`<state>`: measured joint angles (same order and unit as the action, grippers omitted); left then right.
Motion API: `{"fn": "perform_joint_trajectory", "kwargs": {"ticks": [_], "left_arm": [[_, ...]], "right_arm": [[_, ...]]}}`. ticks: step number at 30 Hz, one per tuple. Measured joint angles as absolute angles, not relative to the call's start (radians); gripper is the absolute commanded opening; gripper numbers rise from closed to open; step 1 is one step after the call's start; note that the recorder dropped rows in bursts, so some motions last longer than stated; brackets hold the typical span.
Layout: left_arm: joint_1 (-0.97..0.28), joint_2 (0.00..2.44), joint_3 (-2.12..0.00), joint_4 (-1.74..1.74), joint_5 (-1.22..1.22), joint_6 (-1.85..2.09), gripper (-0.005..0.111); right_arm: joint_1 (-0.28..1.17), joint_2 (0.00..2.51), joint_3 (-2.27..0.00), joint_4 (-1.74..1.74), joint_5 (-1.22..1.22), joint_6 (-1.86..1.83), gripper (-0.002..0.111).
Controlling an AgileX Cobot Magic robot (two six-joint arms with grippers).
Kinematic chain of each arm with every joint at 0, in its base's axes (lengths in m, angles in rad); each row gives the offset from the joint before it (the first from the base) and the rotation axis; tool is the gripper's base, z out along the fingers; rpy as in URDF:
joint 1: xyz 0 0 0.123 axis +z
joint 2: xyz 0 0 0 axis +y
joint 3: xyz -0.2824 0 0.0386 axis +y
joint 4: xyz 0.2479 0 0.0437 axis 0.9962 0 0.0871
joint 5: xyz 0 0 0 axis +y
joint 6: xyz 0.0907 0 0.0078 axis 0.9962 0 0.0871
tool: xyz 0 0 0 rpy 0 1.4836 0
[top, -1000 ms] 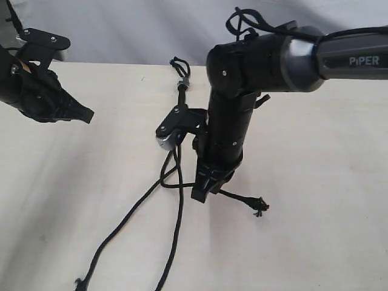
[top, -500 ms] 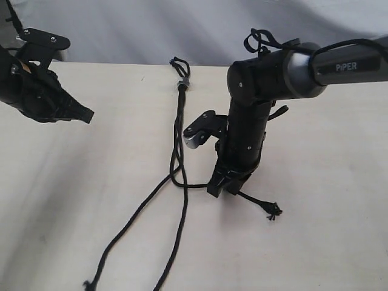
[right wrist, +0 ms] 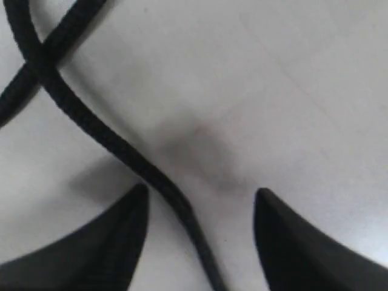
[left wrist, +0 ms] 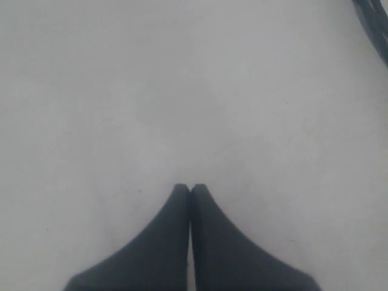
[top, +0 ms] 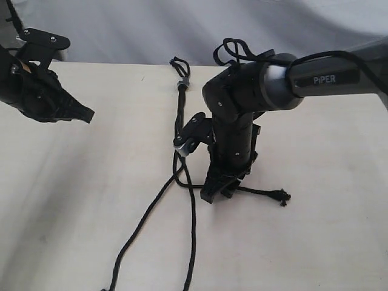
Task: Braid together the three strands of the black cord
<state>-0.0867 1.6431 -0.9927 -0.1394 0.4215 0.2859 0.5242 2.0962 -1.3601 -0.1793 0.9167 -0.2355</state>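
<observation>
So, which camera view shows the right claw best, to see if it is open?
The right wrist view: the right claw has its fingers apart, with one black strand running between them. The exterior view shows the claw pointing down at the table, its gap unclear. The left wrist view does not show it.

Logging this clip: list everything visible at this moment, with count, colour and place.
black cord: one, black, mid-table, knotted loop at the far edge.
three strands: three, black; two run to the near edge, one off to the right.
table: one, cream, under everything.
backdrop: one, grey, behind the table.
left tool: one, black, shut, at left, away from the cord.
right tool: one, black, open, straddling a strand at centre.
</observation>
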Motion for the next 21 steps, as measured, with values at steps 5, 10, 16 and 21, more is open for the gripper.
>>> {"fn": "perform_joint_trajectory", "kwargs": {"ticks": [5,10,16,21], "left_arm": [[-0.087,1.643,-0.993,-0.139,0.421,0.286,0.000],[-0.087,1.643,-0.993,-0.178,0.429,0.286,0.000],[-0.117,1.643,-0.993,-0.203,0.468,0.305,0.000],[-0.265,1.643,-0.993,-0.203,0.474,0.310,0.000]], "right_arm": [[0.528,2.086,-1.360,-0.191,0.917,-0.233,0.085],[0.530,1.977,-1.358,-0.189,0.905,-0.247,0.085],[0.474,1.758,-1.358,-0.184,0.801,-0.225,0.085],[0.378,1.632,-1.335,-0.182,0.729,-0.153,0.085]]}}
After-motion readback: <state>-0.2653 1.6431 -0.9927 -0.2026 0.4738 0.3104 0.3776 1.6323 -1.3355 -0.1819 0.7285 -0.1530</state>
